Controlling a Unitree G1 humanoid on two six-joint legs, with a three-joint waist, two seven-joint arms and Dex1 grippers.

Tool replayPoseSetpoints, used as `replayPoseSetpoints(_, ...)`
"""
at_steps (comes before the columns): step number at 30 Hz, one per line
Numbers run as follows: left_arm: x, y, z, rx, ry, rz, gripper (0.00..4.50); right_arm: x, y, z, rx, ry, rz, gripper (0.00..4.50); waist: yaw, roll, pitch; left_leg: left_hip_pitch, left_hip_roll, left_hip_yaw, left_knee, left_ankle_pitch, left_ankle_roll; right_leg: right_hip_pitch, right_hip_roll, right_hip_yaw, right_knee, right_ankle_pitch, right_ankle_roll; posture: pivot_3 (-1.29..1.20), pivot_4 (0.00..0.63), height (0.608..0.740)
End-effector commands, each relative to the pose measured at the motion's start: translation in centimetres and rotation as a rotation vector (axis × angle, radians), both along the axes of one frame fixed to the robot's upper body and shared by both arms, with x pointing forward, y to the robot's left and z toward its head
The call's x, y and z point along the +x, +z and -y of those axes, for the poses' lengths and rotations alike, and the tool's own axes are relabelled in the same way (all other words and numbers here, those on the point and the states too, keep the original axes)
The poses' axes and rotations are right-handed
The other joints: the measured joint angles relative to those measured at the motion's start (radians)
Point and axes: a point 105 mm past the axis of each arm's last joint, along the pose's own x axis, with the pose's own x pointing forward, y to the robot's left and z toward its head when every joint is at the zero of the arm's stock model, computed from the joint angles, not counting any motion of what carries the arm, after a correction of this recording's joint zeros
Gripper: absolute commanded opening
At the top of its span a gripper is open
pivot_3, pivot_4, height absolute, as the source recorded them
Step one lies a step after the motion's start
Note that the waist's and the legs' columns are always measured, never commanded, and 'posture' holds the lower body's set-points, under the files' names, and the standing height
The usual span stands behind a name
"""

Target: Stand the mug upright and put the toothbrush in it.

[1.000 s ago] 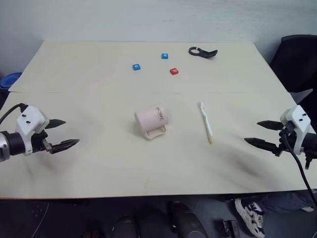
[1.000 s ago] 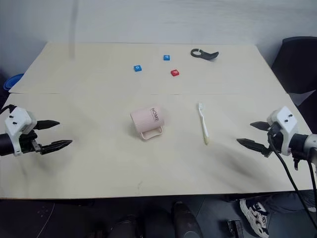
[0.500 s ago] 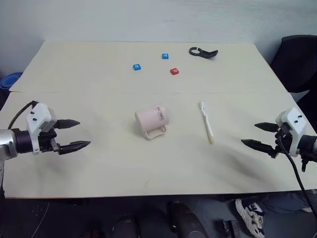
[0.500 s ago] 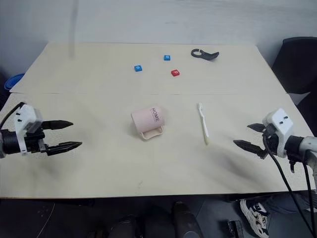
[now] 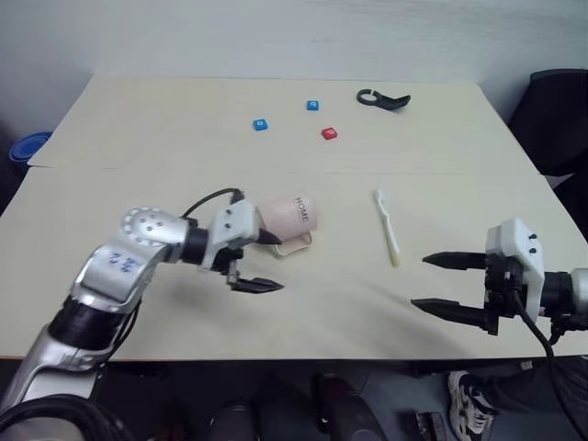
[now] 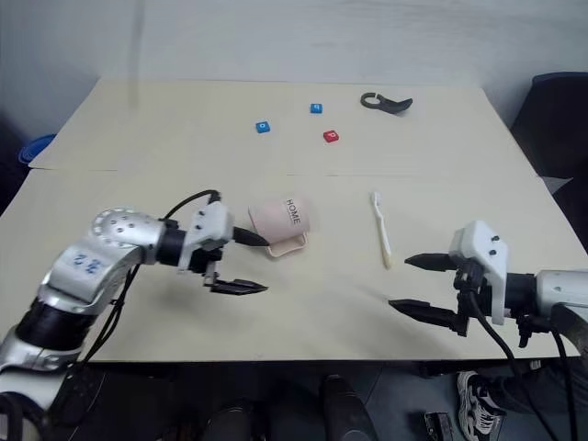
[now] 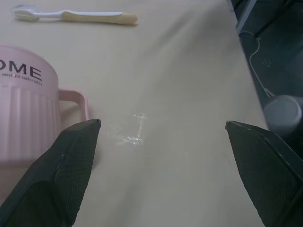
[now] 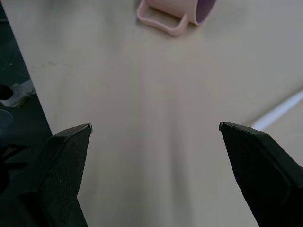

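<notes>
Nearest the front edge of the table (image 5: 303, 322), the right gripper (image 5: 439, 284) hangs low over bare tabletop with its two black fingers spread wide and nothing between them, pointing in toward the middle. Just beyond it on the other side, the left gripper (image 5: 260, 262) is right in at the mug (image 5: 288, 217), fingers parted wide and empty, one fingertip lying against the mug's base end and the other out over the table nearer the front, so it is beside the mug, not around it. The mug lies on its side near the table's centre, handle down toward the front, the "HOME" lettering facing up and its mouth turned toward the robot's right. The toothbrush (image 5: 386, 226) lies flat on the table to the right of the mug and apart from it, bristle head at the far end. I read this as the opening step, the approach to stand the mug up, with nothing yet gripped. The next move calls for getting the open fingers around the mug's wall or rim and tipping it onto its base without letting it roll. Farther back sit two blue tiles (image 5: 261, 124) and a red tile (image 5: 329, 134), and farthest, a black clip (image 5: 382, 98)
</notes>
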Motion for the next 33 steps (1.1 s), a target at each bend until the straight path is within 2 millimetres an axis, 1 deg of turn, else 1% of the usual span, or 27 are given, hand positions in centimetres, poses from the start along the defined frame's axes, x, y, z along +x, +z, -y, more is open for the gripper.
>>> replayPoseSetpoints(1, 1.8, 0.5, 1.1, 0.019, 0.076, 0.059, 4.48, -1.1, 2.3, -1.1, 0.006, 0.016, 0.079, 4.50, 0.005, 0.000, 0.000, 0.000, 0.000, -0.001, 0.000, 0.000, 0.000, 0.000, 0.000, 0.000, 0.000, 0.000, 0.000, 0.00, 0.150, 0.740)
replayPoseSetpoints(4, 2.9, -0.1, 1.1, 0.069, 0.152, 0.067, 4.48, -1.7, 2.5, -1.5, 0.006, 0.009, 0.089, 4.50, 0.007, 0.000, 0.000, -0.001, 0.000, -0.002, 0.000, -0.001, 0.001, 0.000, 0.000, 0.000, -0.001, 0.000, 0.000, 0.00, 0.150, 0.740)
replayPoseSetpoints(7, 2.8, -0.7, 1.1, 0.100, 0.161, 0.049, 4.48, -1.8, 2.5, -1.4, 0.010, -0.022, 0.106, 4.50, 0.007, 0.000, 0.000, -0.001, 0.000, -0.002, 0.000, -0.001, 0.001, 0.000, -0.001, 0.001, -0.002, 0.000, 0.000, 0.00, 0.150, 0.740)
replayPoseSetpoints(10, 3.5, -1.4, 0.4, 0.158, 0.197, 0.064, 4.48, -1.7, 2.4, -1.0, 0.009, -0.059, 0.122, 4.50, 0.008, -0.001, 0.000, -0.001, 0.000, -0.002, 0.000, -0.001, 0.002, 0.000, -0.001, 0.001, -0.001, 0.000, 0.000, 0.00, 0.150, 0.740)
replayPoseSetpoints(13, 4.2, -1.1, 0.4, 0.141, 0.223, 0.051, 4.48, -1.6, 2.4, -0.9, 0.013, -0.072, 0.132, 4.50, 0.008, -0.001, 0.000, -0.001, 0.000, -0.002, 0.000, -0.001, 0.002, 0.000, -0.001, 0.001, -0.001, 0.000, 0.000, 0.00, 0.150, 0.740)
replayPoseSetpoints(19, 6.2, -0.8, 0.0, 0.159, 0.304, 0.108, 4.48, -1.4, 2.3, -1.1, 0.019, -0.075, 0.145, 4.50, 0.011, -0.001, 0.000, -0.001, -0.001, -0.002, 0.000, -0.001, 0.003, 0.000, -0.001, 0.001, -0.002, 0.000, 0.000, 0.00, 0.150, 0.740)
replayPoseSetpoints(23, 6.8, -1.0, -0.2, 0.173, 0.319, 0.132, 4.48, -1.4, 2.4, -1.2, 0.019, -0.064, 0.148, 4.50, 0.010, -0.001, 0.000, -0.001, 0.000, -0.002, 0.000, -0.001, 0.003, 0.000, -0.001, 0.001, -0.001, 0.000, 0.000, 0.00, 0.150, 0.740)
replayPoseSetpoints(24, 6.9, -1.1, -0.3, 0.179, 0.319, 0.141, 4.20, -1.4, 2.5, -1.2, 0.020, -0.059, 0.148, 4.50, 0.010, -0.001, 0.000, -0.001, 0.000, -0.002, 0.000, -0.001, 0.003, 0.000, -0.001, 0.000, -0.001, 0.000, 0.000, 0.00, 0.150, 0.740)
replayPoseSetpoints(25, 6.9, -1.2, -0.3, 0.187, 0.316, 0.147, 4.10, -1.4, 2.6, -1.3, 0.021, -0.053, 0.148, 4.50, 0.010, -0.001, 0.000, -0.001, 0.000, -0.002, 0.000, -0.001, 0.003, 0.000, -0.001, 0.001, -0.001, 0.000, 0.000, 0.00, 0.150, 0.740)
replayPoseSetpoints(26, 7.0, -1.2, -0.5, 0.199, 0.316, 0.158, 3.89, -1.4, 2.7, -1.4, 0.023, -0.048, 0.149, 4.50, 0.011, -0.001, 0.000, -0.001, 0.000, -0.002, 0.000, -0.001, 0.003, 0.000, -0.001, 0.001, -0.001, 0.000, 0.000, 0.00, 0.150, 0.740)
replayPoseSetpoints(30, 7.4, -1.3, -1.0, 0.229, 0.336, 0.192, 2.69, -1.3, 2.8, -1.6, 0.025, -0.034, 0.152, 4.50, 0.011, -0.001, 0.000, -0.001, 0.000, -0.002, 0.000, -0.001, 0.003, 0.000, -0.001, 0.000, -0.001, 0.000, 0.000, 0.00, 0.150, 0.740)
replayPoseSetpoints(33, 7.4, -1.1, -0.8, 0.205, 0.338, 0.177, 1.81, -1.1, 2.9, -1.6, 0.029, -0.034, 0.161, 4.50, 0.012, -0.001, 0.000, -0.001, 0.000, -0.002, 0.000, -0.001, 0.003, 0.000, -0.001, 0.000, -0.001, 0.000, 0.000, 0.00, 0.150, 0.740)
